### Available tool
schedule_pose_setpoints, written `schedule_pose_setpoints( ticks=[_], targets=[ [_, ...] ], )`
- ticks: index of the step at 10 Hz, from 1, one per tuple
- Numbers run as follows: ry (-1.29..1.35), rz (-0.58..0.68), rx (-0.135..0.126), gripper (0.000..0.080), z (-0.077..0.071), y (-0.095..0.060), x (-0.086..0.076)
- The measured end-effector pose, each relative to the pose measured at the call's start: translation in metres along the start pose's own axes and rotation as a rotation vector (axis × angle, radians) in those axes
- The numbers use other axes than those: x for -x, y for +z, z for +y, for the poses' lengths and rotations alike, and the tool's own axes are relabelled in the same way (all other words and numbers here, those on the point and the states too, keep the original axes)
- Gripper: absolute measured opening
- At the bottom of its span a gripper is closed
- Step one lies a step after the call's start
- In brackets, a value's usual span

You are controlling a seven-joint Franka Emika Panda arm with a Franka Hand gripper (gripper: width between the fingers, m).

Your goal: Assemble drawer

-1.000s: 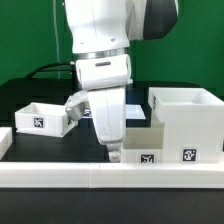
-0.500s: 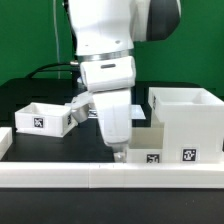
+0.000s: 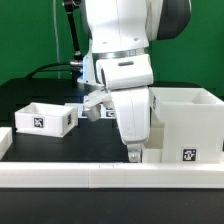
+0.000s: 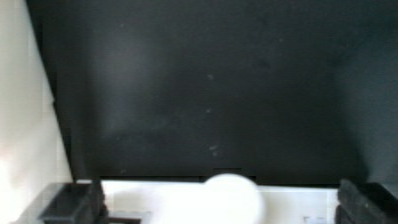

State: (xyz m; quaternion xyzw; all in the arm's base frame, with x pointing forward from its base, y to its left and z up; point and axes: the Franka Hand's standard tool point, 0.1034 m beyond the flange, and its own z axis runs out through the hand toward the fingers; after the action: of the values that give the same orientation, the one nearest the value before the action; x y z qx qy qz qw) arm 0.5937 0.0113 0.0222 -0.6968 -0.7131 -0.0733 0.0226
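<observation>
Tool: lowered just beside the housing, on the exterior view's left of it; fingers are spread wide, with a white part between them; it is not gripped.
Housing: stood on the tabletop, at the exterior view's right.
Tray: set at the exterior view's left, well apart from the tool.
Rail: laid along the near edge.

A black table carries a small open white tray toward the exterior view's left, a larger hollow white housing toward its right, well apart from the tray, and a long low white rail along the near edge.
</observation>
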Motion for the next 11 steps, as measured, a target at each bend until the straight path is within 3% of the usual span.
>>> schedule_pose_setpoints(
  ticks=[2, 4, 7, 8, 9, 10, 11],
  targets=[
    [-0.001, 0.0, 0.001, 0.0649, 0.0, 0.001, -0.003],
    [-0.007, 0.012, -0.003, 0.0649, 0.0, 0.002, -0.022],
    [-0.049, -0.008, -0.025, 0.0649, 0.006, -0.003, -0.024],
    [-0.067, -0.01, -0.029, 0.0649, 0.007, -0.004, -0.019],
    [-0.084, -0.016, -0.037, 0.0649, 0.006, -0.006, -0.003],
    [-0.103, -0.021, -0.034, 0.0649, 0.005, -0.01, 0.019],
    [-0.09, -0.025, -0.02, 0.0649, 0.006, -0.013, 0.029]
  ],
)
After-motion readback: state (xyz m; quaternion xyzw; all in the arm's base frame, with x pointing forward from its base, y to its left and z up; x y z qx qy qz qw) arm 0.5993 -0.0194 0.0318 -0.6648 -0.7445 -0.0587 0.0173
